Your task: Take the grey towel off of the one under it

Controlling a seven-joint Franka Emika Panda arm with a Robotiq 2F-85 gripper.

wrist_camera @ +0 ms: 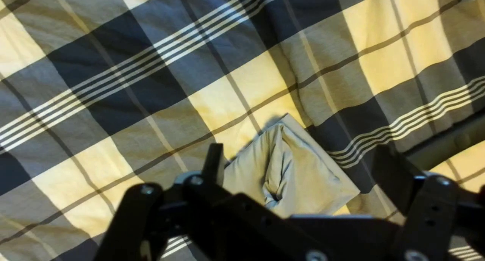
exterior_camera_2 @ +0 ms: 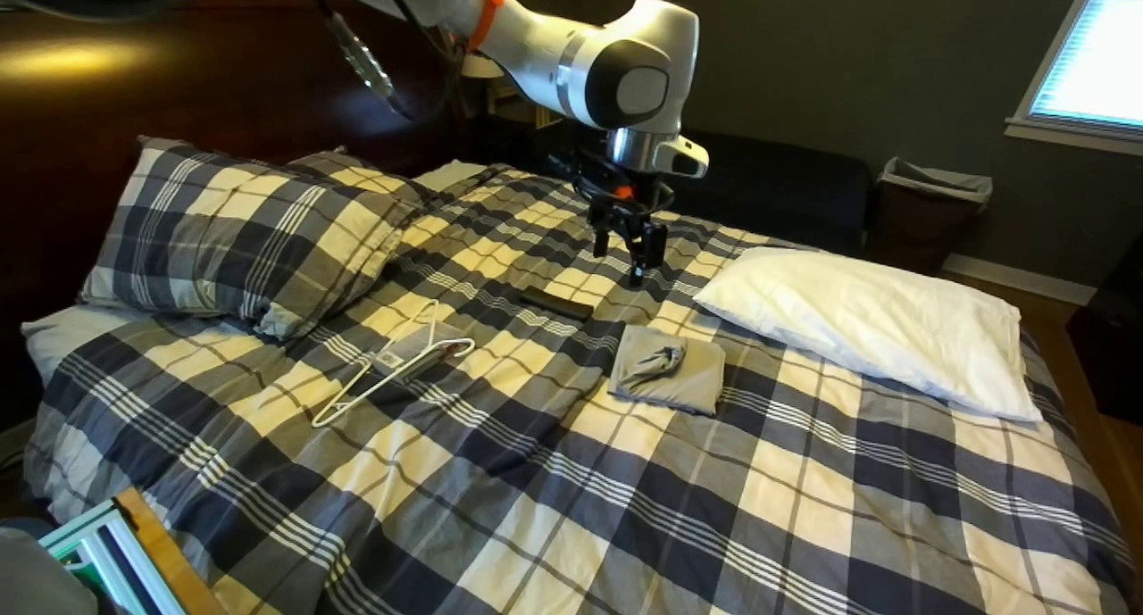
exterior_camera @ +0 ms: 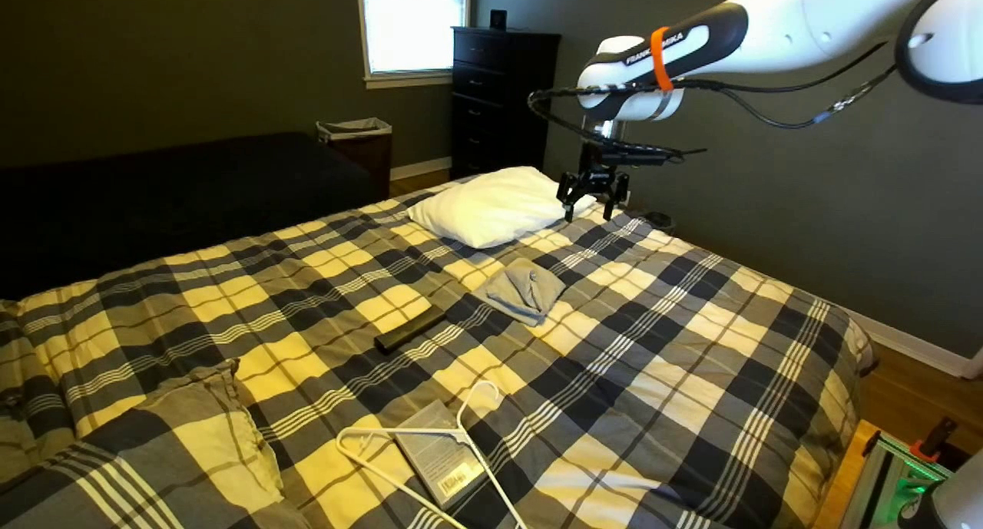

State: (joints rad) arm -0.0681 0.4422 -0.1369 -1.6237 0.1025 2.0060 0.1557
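A grey towel [exterior_camera: 528, 285] lies folded and rumpled on the plaid bed, with a raised crease in its middle. It also shows in an exterior view [exterior_camera_2: 692, 378] and in the wrist view [wrist_camera: 308, 174]. A broad flat grey layer shows under its rumpled part in the wrist view [wrist_camera: 322, 151]; the two layers have nearly the same colour and much of the lower one is in plain view. My gripper [exterior_camera: 589, 213] is open and empty, well above the bed and apart from the towel. It points down in both exterior views [exterior_camera_2: 625, 262], and the towel shows between its fingers in the wrist view [wrist_camera: 301, 157].
A white pillow [exterior_camera: 491, 206] lies beside the towel. A black bar [exterior_camera: 409, 329] lies on its other side. A white hanger [exterior_camera: 461, 434] rests over a grey box [exterior_camera: 434, 456]. Plaid pillows [exterior_camera_2: 241, 231] stand at the headboard.
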